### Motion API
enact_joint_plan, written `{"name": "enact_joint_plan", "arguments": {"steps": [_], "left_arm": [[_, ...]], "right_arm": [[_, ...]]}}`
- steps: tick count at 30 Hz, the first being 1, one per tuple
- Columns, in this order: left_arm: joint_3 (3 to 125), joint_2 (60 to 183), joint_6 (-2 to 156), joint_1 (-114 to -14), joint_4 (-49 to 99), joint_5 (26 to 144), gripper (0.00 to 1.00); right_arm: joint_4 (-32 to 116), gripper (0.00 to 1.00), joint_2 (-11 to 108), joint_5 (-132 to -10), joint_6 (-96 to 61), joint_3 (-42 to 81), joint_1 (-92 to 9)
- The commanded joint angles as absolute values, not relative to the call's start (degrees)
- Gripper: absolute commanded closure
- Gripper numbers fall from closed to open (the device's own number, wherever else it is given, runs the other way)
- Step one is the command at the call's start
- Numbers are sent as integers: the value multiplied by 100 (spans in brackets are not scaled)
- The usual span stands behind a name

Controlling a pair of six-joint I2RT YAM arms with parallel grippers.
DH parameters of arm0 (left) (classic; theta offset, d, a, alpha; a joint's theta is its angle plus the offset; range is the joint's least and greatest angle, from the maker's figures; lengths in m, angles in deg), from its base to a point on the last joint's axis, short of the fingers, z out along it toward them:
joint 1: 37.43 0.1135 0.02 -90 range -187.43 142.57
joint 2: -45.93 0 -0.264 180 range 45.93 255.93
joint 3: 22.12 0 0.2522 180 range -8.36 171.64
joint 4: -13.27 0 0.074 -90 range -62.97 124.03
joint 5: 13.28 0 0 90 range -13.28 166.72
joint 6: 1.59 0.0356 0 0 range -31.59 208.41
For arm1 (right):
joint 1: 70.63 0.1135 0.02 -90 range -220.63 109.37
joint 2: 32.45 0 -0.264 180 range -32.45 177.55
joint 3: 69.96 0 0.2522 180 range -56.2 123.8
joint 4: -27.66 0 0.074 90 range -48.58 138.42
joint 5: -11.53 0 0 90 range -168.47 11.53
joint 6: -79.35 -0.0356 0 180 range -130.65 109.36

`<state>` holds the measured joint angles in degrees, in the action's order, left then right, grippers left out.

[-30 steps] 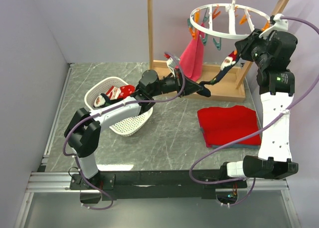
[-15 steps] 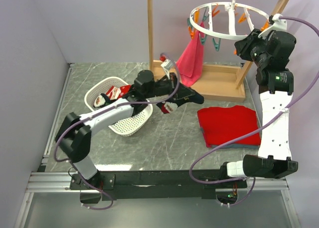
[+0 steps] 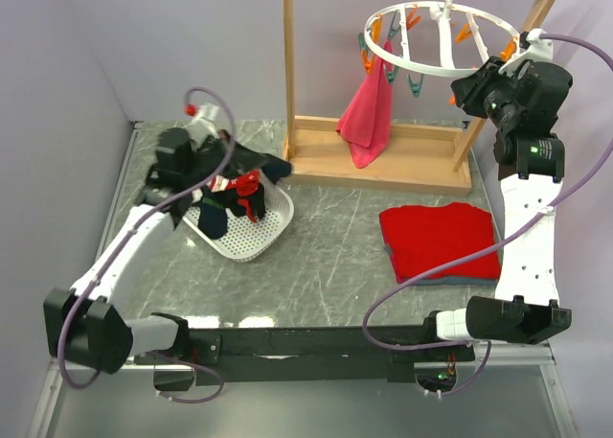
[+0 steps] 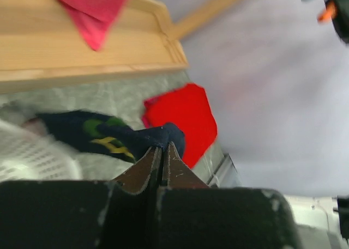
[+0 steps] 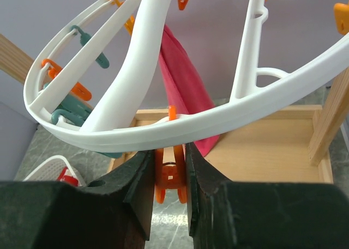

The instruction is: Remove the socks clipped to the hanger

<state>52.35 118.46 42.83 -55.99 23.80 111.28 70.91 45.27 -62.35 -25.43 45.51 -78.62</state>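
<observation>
My left gripper [image 3: 251, 165] is shut on the end of a navy sock [image 3: 276, 170] and holds it over the white basket's [image 3: 251, 239] far rim. In the left wrist view the navy sock [image 4: 103, 134], with green and yellow marks, trails left from the pinched fingertips [image 4: 162, 146]. Other dark and red socks [image 3: 235, 203] lie in the basket. The white hanger ring [image 3: 436, 26] hangs from the wooden rack; no sock shows on it. My right gripper [image 3: 469, 85] is at the ring's near right edge, shut on an orange clip [image 5: 170, 175] under the ring [image 5: 180, 129].
A pink towel [image 3: 366, 117] hangs from a clip on the ring's left side. The wooden rack [image 3: 383, 160] stands at the back. A folded red cloth [image 3: 441, 242] lies on the table right of centre. Orange and teal clips [image 5: 71, 99] dangle from the ring.
My left arm swung left from the rack to the basket, carrying the navy sock off the clip. My right gripper stayed on the orange clip at the ring.
</observation>
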Motion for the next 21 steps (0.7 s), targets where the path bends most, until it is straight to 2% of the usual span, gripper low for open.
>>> {"name": "enact_joint_plan", "arguments": {"steps": [1, 9, 21], "left_arm": [[5561, 11273, 4455, -4668, 3544, 11310, 99], [5685, 11587, 4095, -2568, 3670, 11862, 99], [6695, 12861, 3762, -2117, 3187, 12170, 99]], "right_arm": [[6611, 100, 4393, -5843, -2717, 4523, -7986], [6594, 100, 4393, -5747, -2778, 4461, -8047], [6462, 100, 4367, -5553, -2910, 4329, -8047]]}}
